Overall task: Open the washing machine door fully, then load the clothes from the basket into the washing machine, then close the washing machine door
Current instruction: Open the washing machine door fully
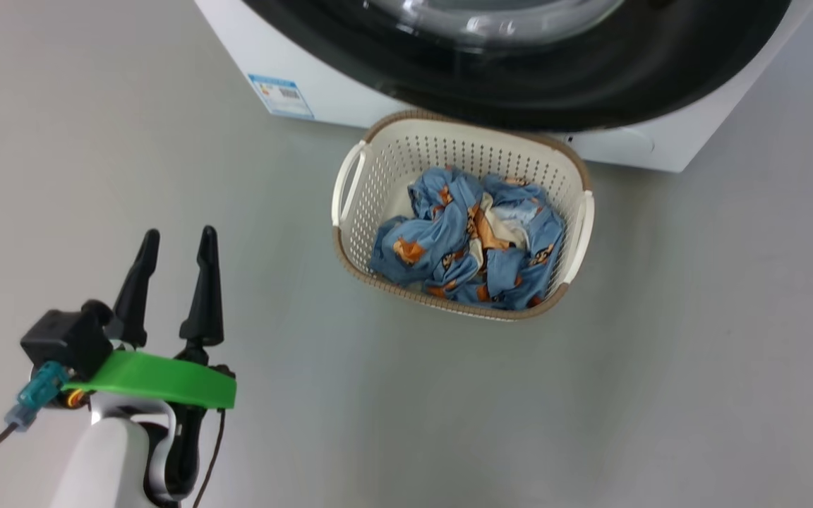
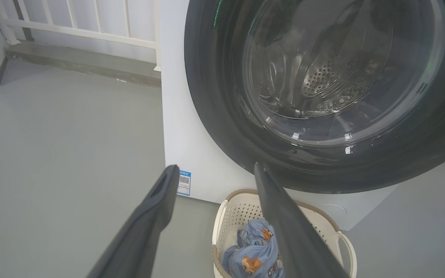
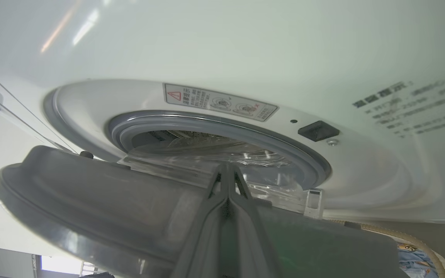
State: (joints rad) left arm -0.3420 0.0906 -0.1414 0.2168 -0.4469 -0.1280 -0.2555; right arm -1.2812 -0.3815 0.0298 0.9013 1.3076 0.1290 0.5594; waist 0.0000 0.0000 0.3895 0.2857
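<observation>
left end effector [image 1: 178,238] spread wide; right end effector [image 3: 226,170] pinched tight together.

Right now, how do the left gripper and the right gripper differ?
The left gripper is open, fingers spread; the right gripper is shut, fingers pressed together. The left gripper hangs over the floor left of the basket; the right gripper points across the grey inner side of the washing machine door toward the drum. Both have long dark fingers and hold nothing.
</observation>
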